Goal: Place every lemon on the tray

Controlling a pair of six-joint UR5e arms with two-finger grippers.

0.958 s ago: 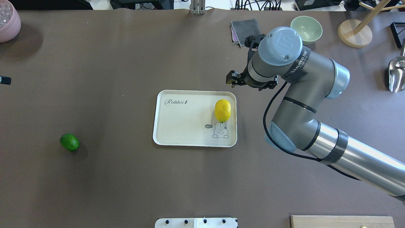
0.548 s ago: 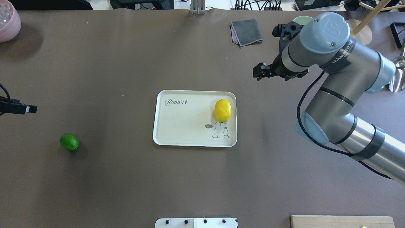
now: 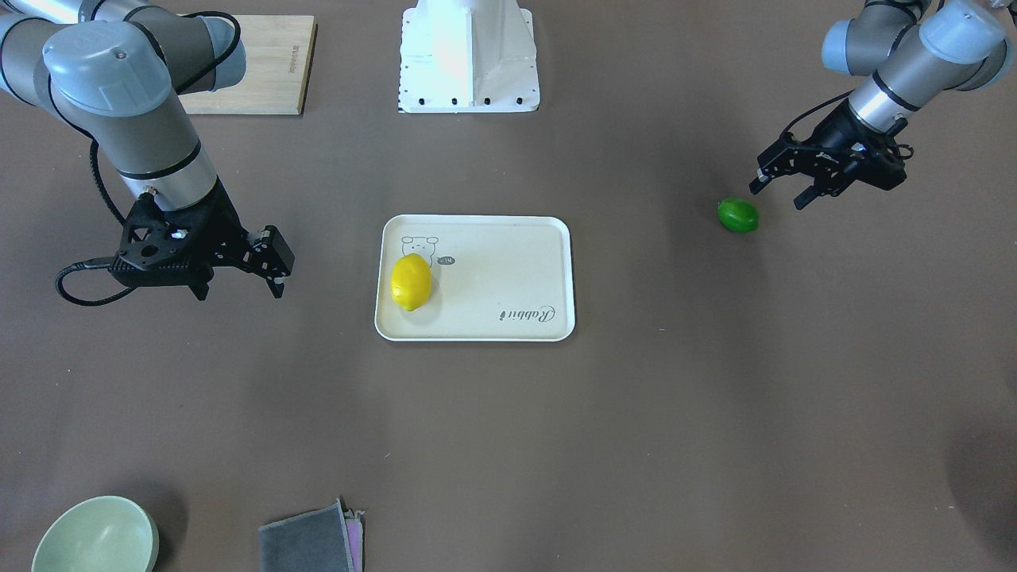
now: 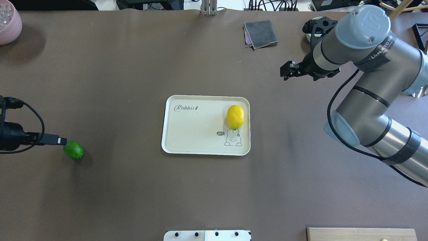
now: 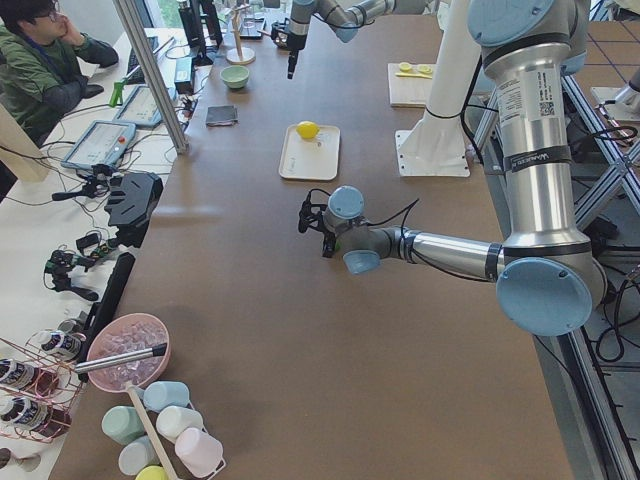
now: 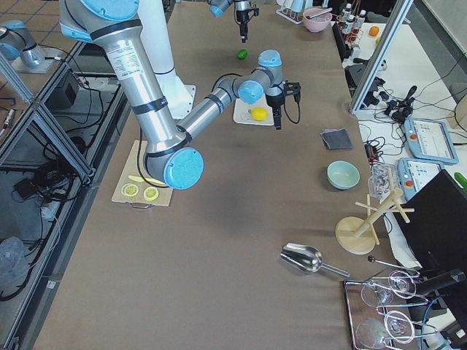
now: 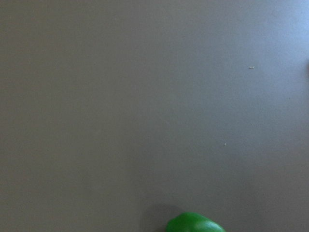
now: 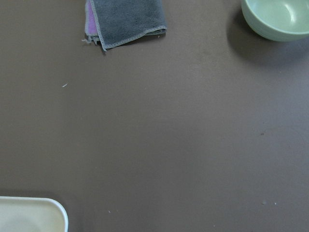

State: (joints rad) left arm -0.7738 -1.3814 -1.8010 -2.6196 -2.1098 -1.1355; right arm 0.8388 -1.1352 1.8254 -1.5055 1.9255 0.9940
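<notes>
The yellow lemon [image 4: 235,116] lies on the cream "Rabbit" tray [image 4: 190,134], at its right end by the rabbit drawing; it also shows in the front view [image 3: 411,282]. The green lemon [image 4: 74,150] lies on the bare table far to the tray's left, and shows in the front view [image 3: 738,215] and at the bottom edge of the left wrist view [image 7: 195,224]. My left gripper [image 3: 778,196] is open and empty, just beside and above the green lemon. My right gripper [image 3: 238,287] is open and empty, off the tray's right side.
A grey cloth [image 4: 260,33] and a pale green bowl [image 3: 95,536] lie at the far right of the table. A bamboo cutting board [image 3: 254,67] and the white robot base [image 3: 469,56] are on the near edge. A pink bowl [image 4: 8,21] sits far left.
My right arm has swung away from the tray, to the right and further out. My left arm has come in from the left edge up to the green lemon.
</notes>
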